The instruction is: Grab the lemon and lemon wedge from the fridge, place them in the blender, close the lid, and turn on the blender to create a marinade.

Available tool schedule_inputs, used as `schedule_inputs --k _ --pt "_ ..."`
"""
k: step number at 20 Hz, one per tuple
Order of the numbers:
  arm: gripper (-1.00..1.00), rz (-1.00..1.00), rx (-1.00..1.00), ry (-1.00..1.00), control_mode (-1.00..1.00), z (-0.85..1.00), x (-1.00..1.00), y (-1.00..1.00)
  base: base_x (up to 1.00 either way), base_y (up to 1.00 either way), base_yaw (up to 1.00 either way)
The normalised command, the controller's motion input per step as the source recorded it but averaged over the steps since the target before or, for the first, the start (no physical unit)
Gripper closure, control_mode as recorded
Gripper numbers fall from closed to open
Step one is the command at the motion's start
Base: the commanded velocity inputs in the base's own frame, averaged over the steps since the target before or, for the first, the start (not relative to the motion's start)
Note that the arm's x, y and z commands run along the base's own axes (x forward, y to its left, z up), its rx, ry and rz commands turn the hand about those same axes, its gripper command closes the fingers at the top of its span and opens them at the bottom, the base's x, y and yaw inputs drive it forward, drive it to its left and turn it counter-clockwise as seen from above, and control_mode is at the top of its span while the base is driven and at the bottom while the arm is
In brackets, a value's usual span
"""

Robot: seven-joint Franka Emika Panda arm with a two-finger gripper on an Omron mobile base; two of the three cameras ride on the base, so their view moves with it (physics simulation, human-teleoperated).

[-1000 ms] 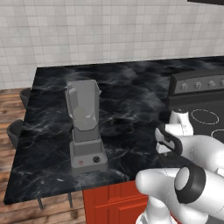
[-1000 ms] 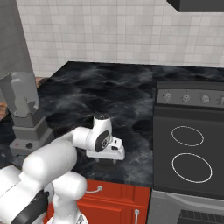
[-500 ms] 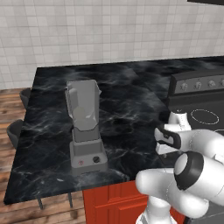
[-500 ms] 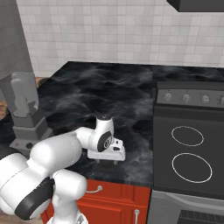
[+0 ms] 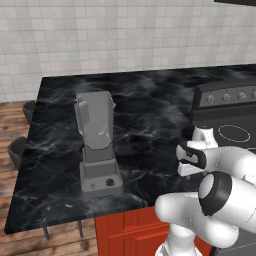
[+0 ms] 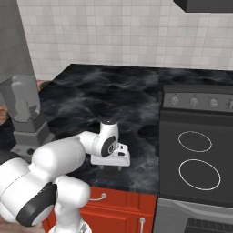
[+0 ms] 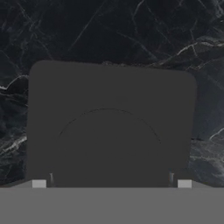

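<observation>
The dark grey square lid (image 7: 109,127) with a raised round centre lies flat on the black marble counter (image 5: 145,125). My gripper (image 7: 111,183) hangs just above it, open, with one fingertip (image 7: 38,183) at each side of the lid's near edge. The hand (image 6: 110,157) hovers near the counter's front edge, beside the stove. The blender (image 5: 97,145) stands to the left with its jug uncovered. A pale round shape in the jug (image 5: 91,132) may be the lemon. I cannot make out the lemon wedge.
A black stove (image 6: 195,150) with two ring burners adjoins the counter on the right. Red cabinets (image 6: 118,209) sit below the counter's front edge. A tall grey surface (image 6: 13,41), maybe the fridge's side, rises at the far left. Dark stools (image 5: 17,150) stand left of the counter.
The hand has sunk a little toward the counter and the lid, while the elbow swung outward. The jaws have stayed wide; the blender has not moved.
</observation>
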Motion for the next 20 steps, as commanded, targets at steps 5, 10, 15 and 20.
schedule_inputs --k 5,10,15,20 --pt "-1.00 0.01 0.01 -0.09 -1.00 0.00 0.00 0.00 0.00 0.00 0.00" --pt "-1.00 0.01 0.01 -0.03 -1.00 0.00 0.06 0.00 0.00 0.00 0.00" --pt "-1.00 0.02 0.00 0.00 -1.00 -0.04 0.28 0.00 0.00 0.00 0.00" --pt "-1.00 0.02 0.01 0.00 -1.00 0.00 0.21 0.00 0.00 0.00 0.00"
